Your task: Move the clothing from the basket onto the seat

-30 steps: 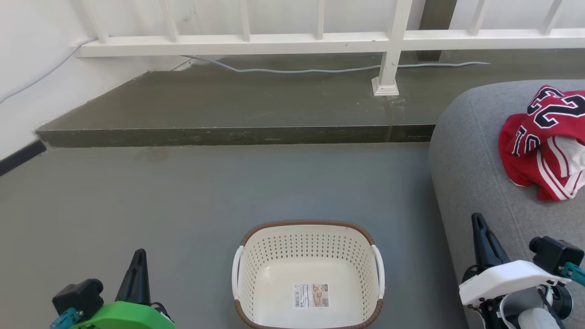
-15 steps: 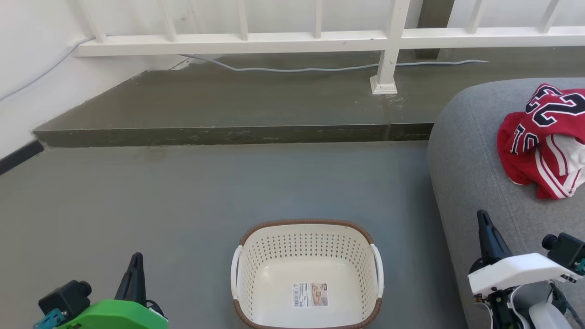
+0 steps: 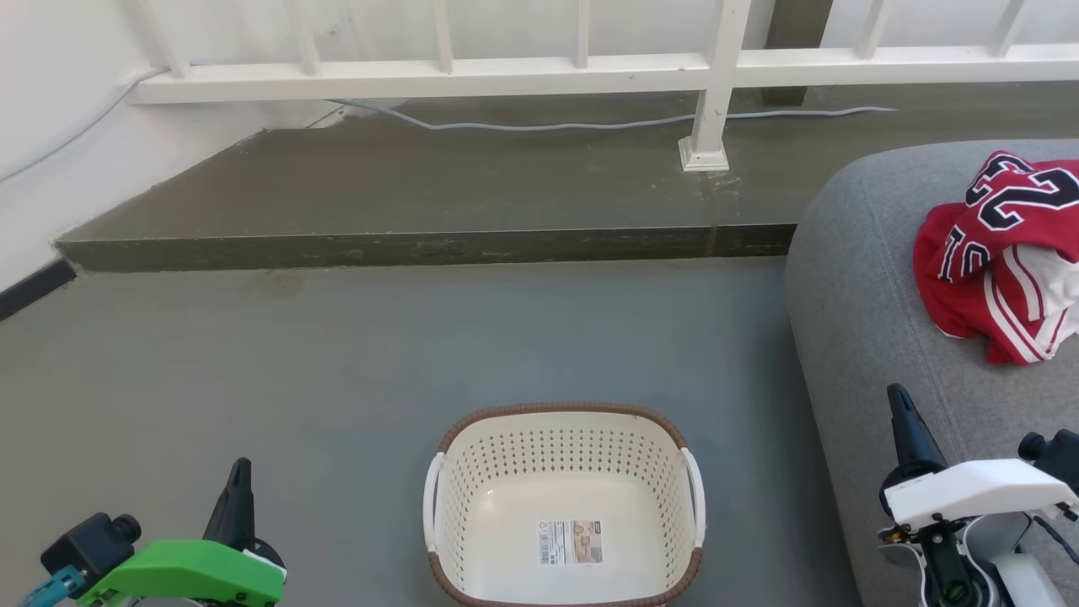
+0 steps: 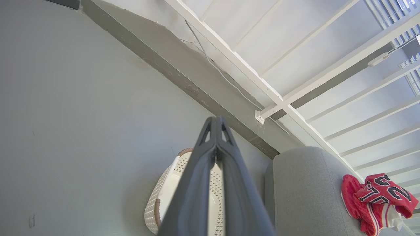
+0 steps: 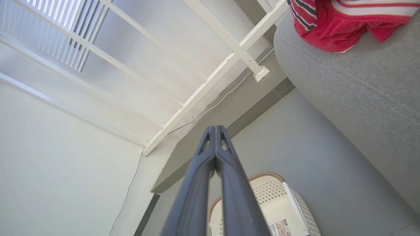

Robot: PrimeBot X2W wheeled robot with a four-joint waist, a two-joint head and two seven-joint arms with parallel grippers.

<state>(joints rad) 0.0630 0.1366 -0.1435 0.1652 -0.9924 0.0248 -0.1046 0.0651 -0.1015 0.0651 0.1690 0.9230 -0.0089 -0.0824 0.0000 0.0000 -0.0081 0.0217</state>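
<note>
The cream perforated plastic basket [image 3: 563, 506] sits empty, the crumpled red striped clothing [image 3: 1003, 261] lies on the grey upholstered seat [image 3: 868, 320], and both grippers, left gripper [image 3: 238, 480] and right gripper [image 3: 900, 409], are closed and hold nothing, so the task does not look done yet.

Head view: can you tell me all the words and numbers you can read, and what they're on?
"23": big dark digits on the red jersey; the cloth is crumpled, so this is only likely.
"10": smaller dark digits lower on the jersey; creased, so this is a guess.
Label on the floor of the basket: a barcode and tiny print, too small to read.
</note>
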